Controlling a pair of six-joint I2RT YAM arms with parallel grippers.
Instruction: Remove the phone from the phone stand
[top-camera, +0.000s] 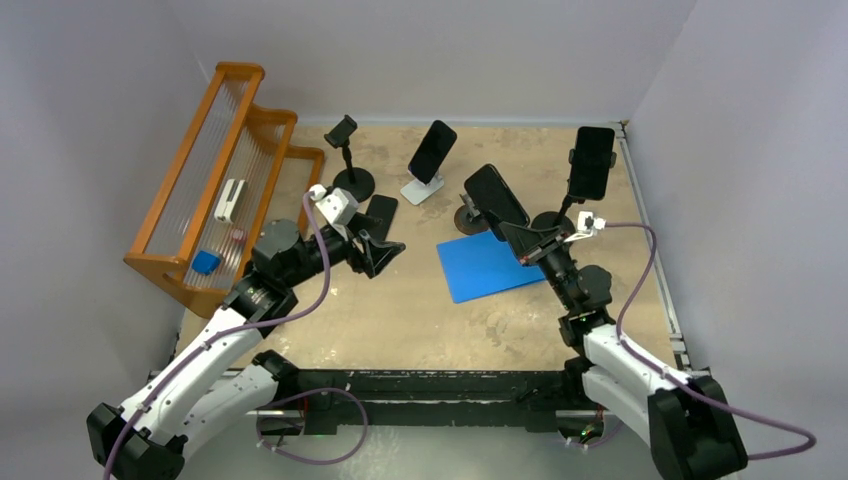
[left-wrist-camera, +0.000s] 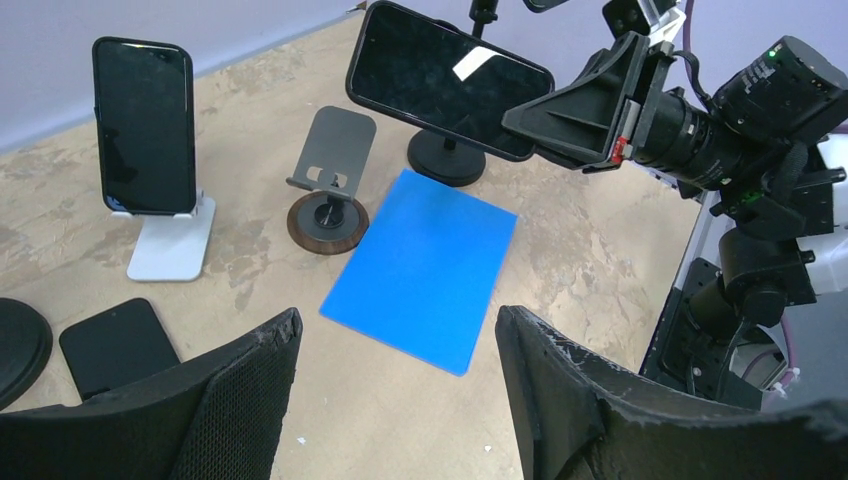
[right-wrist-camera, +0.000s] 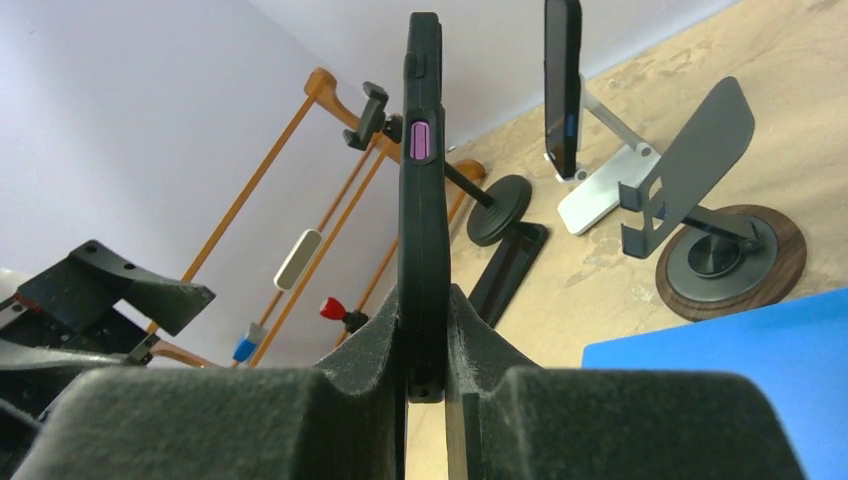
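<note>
The right wrist view shows the grip: the right claw (right-wrist-camera: 425, 335) presses its two foam pads on both faces of the black-cased smartphone (right-wrist-camera: 422, 200), seen edge-on and upright with a purple side button. From above, that phone is held in the air near the far edge of the blue rectangular mat (top-camera: 485, 268), apart from the grey folding phone stand on a round wooden base (left-wrist-camera: 330, 185). The stand carries nothing and sits just beside the mat. The overhead view has the held phone hiding most of that stand, while the left wrist view shows it whole. The left claw (left-wrist-camera: 400, 320) hangs wide apart with nothing between its fingers, over the left side of the tan bench (top-camera: 400, 310), near a black phone lying flat (left-wrist-camera: 115, 345). Farther back are a dark phone propped on a white stand (left-wrist-camera: 145, 125), a black clamp stand on a round base (top-camera: 345, 150), and another phone clamped on a tall stand at the far right (top-camera: 592, 162). An orange wooden rack (top-camera: 225, 150) lines the left edge.
</note>
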